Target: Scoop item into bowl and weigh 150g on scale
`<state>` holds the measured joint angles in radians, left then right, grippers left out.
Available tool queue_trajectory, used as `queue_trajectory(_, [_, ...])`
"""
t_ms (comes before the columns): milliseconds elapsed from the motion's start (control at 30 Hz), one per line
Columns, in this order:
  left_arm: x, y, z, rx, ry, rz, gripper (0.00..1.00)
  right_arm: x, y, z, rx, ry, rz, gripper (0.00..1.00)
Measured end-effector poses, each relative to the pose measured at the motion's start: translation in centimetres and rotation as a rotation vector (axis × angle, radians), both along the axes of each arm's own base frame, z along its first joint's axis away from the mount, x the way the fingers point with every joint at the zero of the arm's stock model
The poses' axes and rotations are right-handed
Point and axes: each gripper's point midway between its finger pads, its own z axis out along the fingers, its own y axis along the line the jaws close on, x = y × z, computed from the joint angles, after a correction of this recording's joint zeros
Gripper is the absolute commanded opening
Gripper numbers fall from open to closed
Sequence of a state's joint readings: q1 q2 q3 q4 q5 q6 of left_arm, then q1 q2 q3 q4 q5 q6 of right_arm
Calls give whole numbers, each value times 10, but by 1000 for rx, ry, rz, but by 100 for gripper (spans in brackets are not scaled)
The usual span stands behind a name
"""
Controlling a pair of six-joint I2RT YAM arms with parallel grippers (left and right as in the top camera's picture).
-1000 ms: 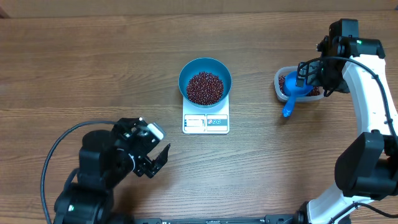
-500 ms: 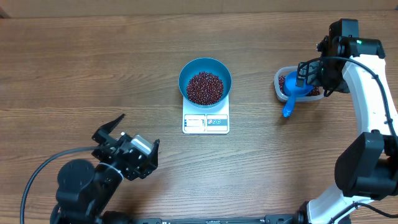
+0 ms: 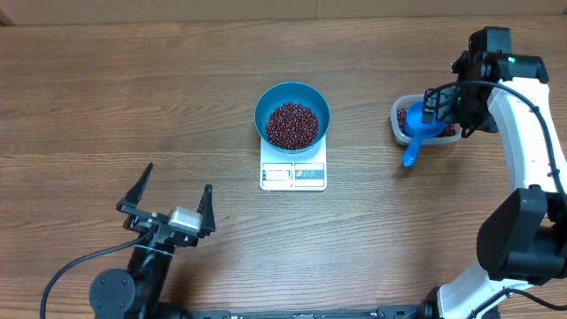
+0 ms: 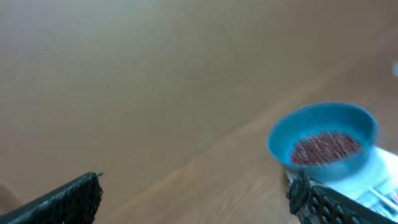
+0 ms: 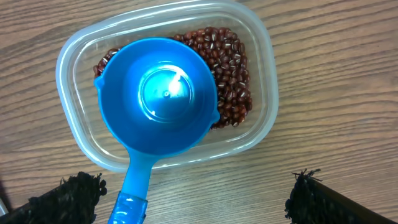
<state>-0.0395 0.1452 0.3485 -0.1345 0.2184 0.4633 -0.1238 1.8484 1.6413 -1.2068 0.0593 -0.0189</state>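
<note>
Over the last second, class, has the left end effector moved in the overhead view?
Yes. The left end effector has shifted leftward, farther from the scale, which stayed put.

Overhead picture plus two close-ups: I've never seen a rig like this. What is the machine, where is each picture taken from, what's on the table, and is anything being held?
It is a pair of robot arms at a wooden table, each ending in a two-finger gripper. The wide picture looks straight down from a fixed camera. The other two come from cameras on the wrists, so the dark shapes at their lower corners are that arm's own fingers. In the middle, a blue bowl of red-brown beans stands on a small white scale. On the robot's right, a clear tub holds more beans and an empty blue scoop, its handle sticking out over the rim. The right gripper hangs open above that tub. The left gripper is open over bare table; its blurred view catches the bowl. Nothing is held.
</note>
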Motion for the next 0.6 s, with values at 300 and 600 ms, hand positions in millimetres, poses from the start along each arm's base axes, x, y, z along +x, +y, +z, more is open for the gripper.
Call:
queue_trajectory(300, [6, 35, -31, -350, 2, 158, 100, 0, 0, 0, 0, 0, 0, 100])
queue_trajectory(600, [18, 60, -76, -567, 58, 285, 100, 0, 0, 0, 0, 0, 0, 100])
